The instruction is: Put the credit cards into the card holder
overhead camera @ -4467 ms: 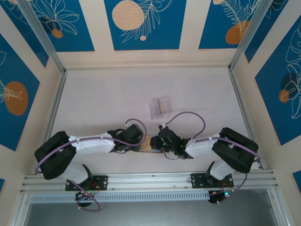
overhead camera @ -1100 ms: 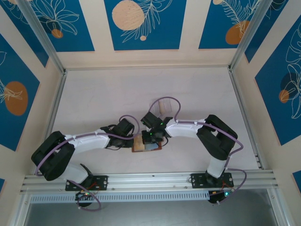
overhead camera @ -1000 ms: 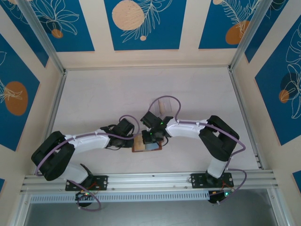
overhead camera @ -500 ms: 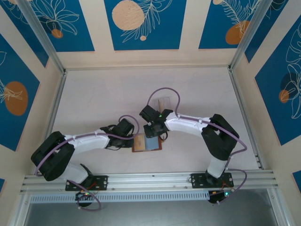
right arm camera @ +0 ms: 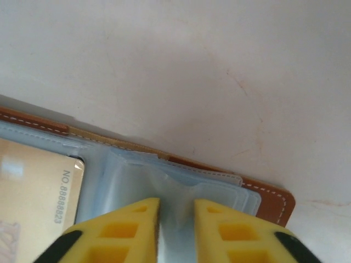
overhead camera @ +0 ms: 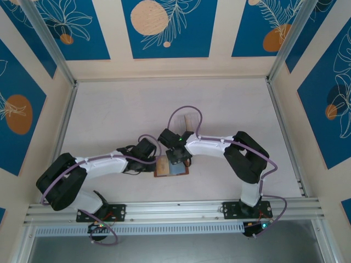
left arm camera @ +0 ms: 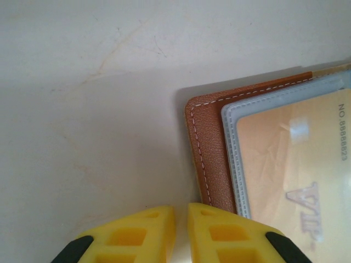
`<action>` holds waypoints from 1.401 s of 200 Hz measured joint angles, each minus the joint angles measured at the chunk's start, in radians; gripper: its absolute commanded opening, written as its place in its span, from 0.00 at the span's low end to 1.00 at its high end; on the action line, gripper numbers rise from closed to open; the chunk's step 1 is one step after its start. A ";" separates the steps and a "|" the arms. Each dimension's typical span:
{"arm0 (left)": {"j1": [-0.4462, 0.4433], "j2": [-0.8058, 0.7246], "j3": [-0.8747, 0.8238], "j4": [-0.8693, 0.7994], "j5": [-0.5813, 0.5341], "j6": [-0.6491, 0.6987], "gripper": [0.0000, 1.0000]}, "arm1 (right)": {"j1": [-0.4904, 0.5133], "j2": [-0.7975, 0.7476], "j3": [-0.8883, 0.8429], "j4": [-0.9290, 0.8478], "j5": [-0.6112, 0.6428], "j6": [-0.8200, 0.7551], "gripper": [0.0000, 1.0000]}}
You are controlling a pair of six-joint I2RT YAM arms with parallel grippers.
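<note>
brown leather card holder [overhead camera: 171, 169] lay open on table [overhead camera: 109, 120], tan credit card [left arm camera: 296, 164] tucked in pale sleeve. left gripper [left arm camera: 181, 216] almost closed, one finger at holder's stitched edge, grip unclear. right gripper [right arm camera: 176, 211] almost closed over neighbouring sleeve, pinch unclear

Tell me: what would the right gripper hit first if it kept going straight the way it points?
Most likely the pale bluish plastic sleeve of the open brown leather card holder, which lies directly ahead of the right gripper. It may even be touching the sleeve; depth is unclear.
</note>
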 measured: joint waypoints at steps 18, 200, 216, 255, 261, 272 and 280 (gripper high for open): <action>0.000 0.000 0.000 0.000 0.000 0.000 0.16 | 0.006 0.000 0.000 0.008 0.001 0.008 0.06; -0.002 -0.001 -0.006 0.011 0.000 0.000 0.16 | -0.006 -0.080 0.018 0.029 -0.171 0.024 0.00; -0.002 -0.001 -0.006 0.012 0.000 0.000 0.16 | -0.006 -0.080 0.033 0.030 -0.178 0.032 0.00; -0.003 -0.001 -0.006 0.012 -0.001 0.000 0.16 | -0.014 -0.078 0.043 0.046 -0.215 0.042 0.10; -0.003 -0.001 -0.006 0.012 -0.001 0.000 0.16 | -0.015 -0.078 0.043 0.047 -0.220 0.044 0.12; -0.004 -0.001 -0.006 0.012 -0.001 0.000 0.16 | -0.017 -0.077 0.043 0.050 -0.227 0.047 0.15; -0.004 -0.001 -0.006 0.013 0.000 0.000 0.16 | -0.017 -0.075 0.043 0.052 -0.231 0.051 0.19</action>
